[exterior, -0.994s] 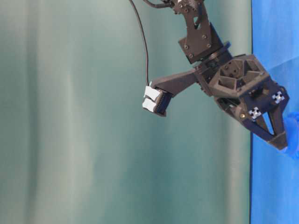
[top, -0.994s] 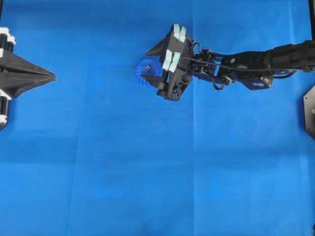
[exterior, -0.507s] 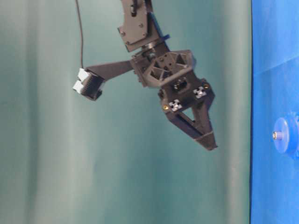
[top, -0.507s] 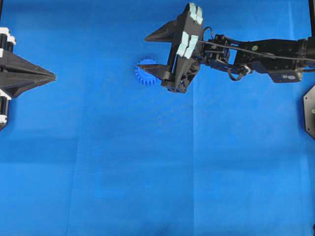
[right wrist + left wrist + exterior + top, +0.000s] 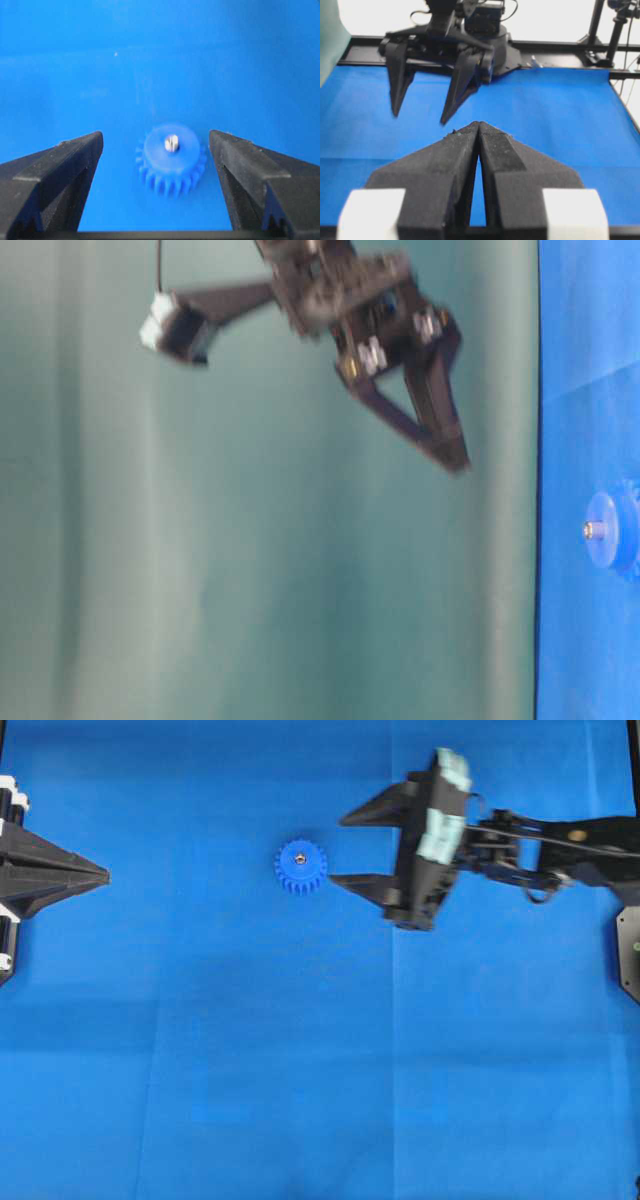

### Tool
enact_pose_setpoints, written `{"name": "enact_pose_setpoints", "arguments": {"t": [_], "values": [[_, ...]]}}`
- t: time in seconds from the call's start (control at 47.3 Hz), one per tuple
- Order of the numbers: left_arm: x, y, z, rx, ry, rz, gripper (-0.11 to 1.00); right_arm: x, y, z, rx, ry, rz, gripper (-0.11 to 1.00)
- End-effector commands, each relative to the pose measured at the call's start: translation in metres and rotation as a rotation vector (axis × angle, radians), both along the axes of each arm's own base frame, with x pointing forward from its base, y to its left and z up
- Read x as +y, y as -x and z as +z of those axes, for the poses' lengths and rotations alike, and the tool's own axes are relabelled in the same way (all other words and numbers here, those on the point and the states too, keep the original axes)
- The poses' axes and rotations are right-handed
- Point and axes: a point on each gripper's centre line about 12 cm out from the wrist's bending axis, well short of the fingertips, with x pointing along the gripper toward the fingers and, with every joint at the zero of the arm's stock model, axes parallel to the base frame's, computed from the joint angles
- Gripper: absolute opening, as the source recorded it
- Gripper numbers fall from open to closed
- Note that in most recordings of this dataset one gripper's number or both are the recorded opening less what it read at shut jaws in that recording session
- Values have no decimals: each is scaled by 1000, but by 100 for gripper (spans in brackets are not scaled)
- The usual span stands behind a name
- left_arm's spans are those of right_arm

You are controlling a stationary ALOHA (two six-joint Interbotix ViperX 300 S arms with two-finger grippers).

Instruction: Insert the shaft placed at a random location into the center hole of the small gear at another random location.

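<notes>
Right gripper hangs wide open and empty, just at 3 o'clock from the small gear. Its arm reaches in from the right. Left gripper is closed tight. The shaft stands in the gear's hub on the blue desk.

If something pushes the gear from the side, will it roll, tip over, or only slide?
Probably it would only slide: the gear lies flat on the mat, wider than it is tall, so tipping seems unlikely. It looks like stiff plastic, probably light. The shaft stands in its hub and might wobble.
</notes>
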Motion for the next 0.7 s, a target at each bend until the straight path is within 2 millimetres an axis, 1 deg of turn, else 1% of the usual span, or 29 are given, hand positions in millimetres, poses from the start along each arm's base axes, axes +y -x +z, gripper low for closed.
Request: {"name": "enact_pose_setpoints", "arguments": {"t": [0.0, 0.148, 0.275, 0.381, 0.507, 0.677], "values": [[0, -1, 6, -14, 0, 1, 0, 6, 20, 13, -43, 5, 8, 74], [0, 0, 6, -17, 1, 1, 0, 13, 56, 17, -66, 3, 11, 74], [0, 1, 7, -21, 1, 1, 0, 18, 82, 24, -94, 0, 18, 74], [0, 2, 8, -25, 1, 1, 0, 21, 99, 30, -104, -2, 27, 74], [0, 2, 7, -25, 0, 1, 0, 22, 110, 33, -120, -3, 28, 74], [0, 2, 7, -23, 1, 1, 0, 23, 110, 32, -116, -4, 30, 74]]}}
